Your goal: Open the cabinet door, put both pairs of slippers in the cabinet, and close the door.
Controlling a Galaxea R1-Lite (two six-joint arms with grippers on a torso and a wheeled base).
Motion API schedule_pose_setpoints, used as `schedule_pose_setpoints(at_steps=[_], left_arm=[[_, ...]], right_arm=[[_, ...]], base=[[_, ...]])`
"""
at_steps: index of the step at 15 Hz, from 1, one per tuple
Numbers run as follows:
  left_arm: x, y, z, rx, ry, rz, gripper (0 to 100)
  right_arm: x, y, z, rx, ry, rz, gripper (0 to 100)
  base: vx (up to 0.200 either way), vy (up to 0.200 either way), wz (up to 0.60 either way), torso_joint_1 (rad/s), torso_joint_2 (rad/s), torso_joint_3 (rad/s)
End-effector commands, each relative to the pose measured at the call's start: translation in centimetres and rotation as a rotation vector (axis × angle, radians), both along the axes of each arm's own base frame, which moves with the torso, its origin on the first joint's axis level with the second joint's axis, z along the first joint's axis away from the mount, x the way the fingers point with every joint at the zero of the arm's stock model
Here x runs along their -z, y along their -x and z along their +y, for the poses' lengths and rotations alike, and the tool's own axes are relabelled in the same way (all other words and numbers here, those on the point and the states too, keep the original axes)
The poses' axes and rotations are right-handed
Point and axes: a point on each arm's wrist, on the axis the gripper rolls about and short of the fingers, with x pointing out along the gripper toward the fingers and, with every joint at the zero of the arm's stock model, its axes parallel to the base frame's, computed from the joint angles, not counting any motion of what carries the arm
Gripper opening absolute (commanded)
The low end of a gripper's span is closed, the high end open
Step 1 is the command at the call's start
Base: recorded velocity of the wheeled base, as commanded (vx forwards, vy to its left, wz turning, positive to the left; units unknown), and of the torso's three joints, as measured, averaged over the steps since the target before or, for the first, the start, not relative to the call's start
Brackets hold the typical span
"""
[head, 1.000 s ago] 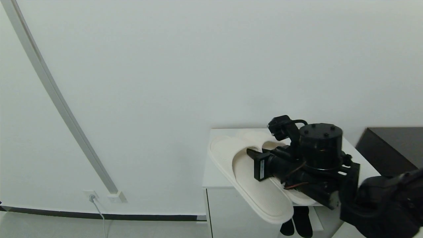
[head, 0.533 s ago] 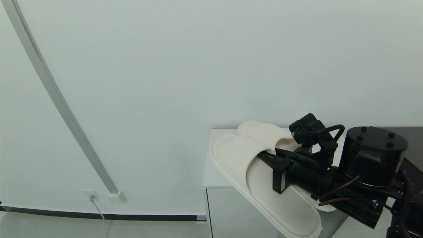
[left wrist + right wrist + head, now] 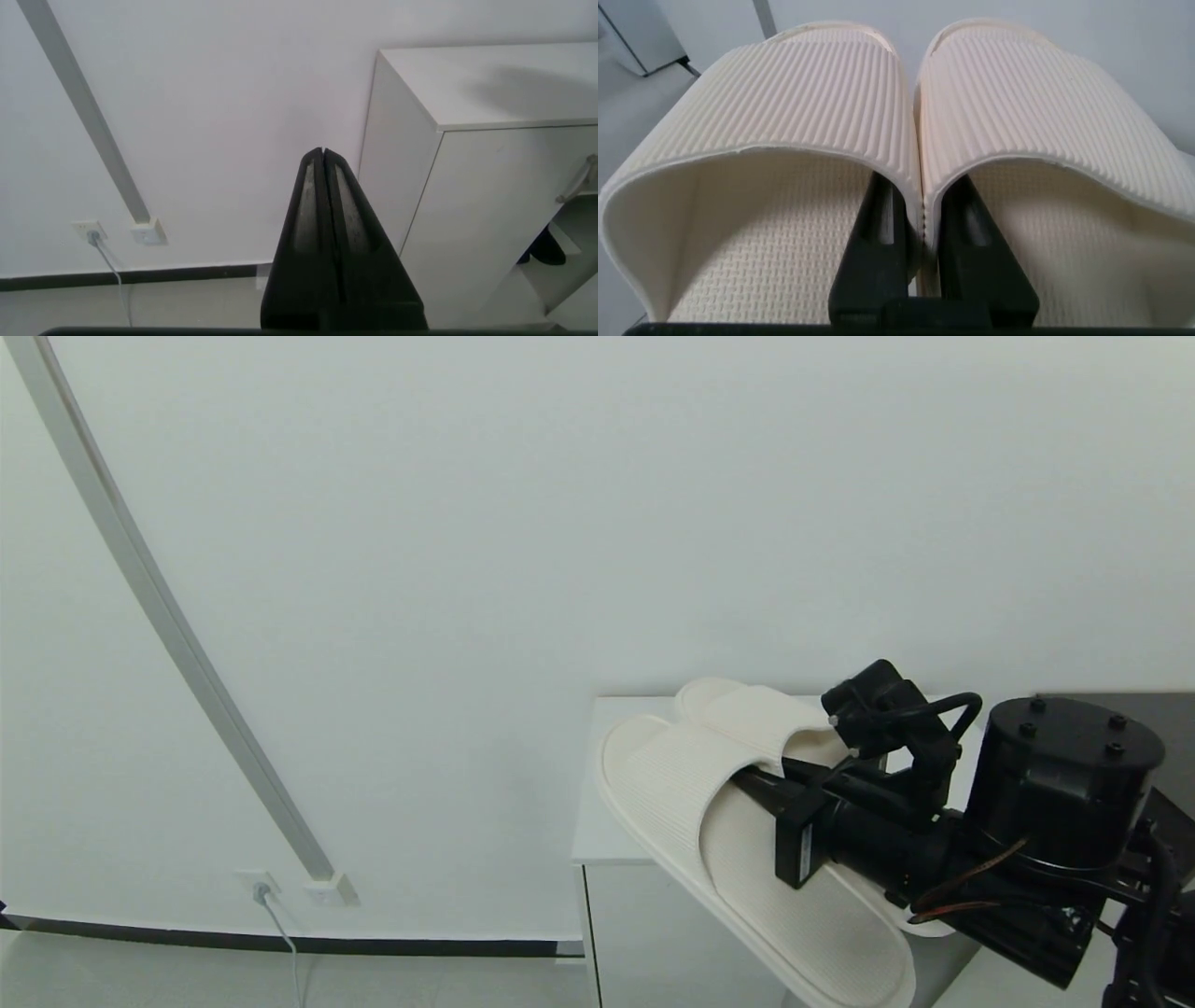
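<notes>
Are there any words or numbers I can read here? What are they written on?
None can be read.
A small label on the right gripper: print too small to read.
The slippers, cabinet and wall carry no writing.

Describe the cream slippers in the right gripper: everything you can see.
The cream slippers are an open-back pair, side by side, with ribbed straps and waffle-textured insoles, seemingly foam. The right gripper has one finger under each strap, pinching their inner edges together. The pair tilts over the white cabinet, heels hanging past its front edge; contact with the top cannot be told.
</notes>
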Motion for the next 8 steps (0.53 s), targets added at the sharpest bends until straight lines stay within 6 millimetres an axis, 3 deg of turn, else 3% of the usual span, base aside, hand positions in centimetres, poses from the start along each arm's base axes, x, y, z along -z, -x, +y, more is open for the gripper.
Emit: schedule_pose_setpoints(at_steps=[1, 4, 8], left_arm=[[-0.01, -0.01, 0.00, 0.000, 0.000, 0.000, 0], [-0.01, -0.02, 0.00, 0.000, 0.000, 0.002, 0], [-0.01, -0.02, 0.00, -0.002, 0.000, 0.002, 0]], right_arm=[[0.03, 0.01, 0.02, -0.001, 0.001, 0.000, 0], [0.16, 0.01, 0.01, -0.001, 0.006, 0.005, 0], [0.58, 0.12, -0.11, 0.003, 0.017, 0.015, 0]], base=[[-0.200, 0.000, 0.00, 0.017, 0.01, -0.002], [-0.200, 0.000, 0.00, -0.006, 0.00, 0.006], [0.000, 0.000, 0.00, 0.000, 0.00, 0.000]])
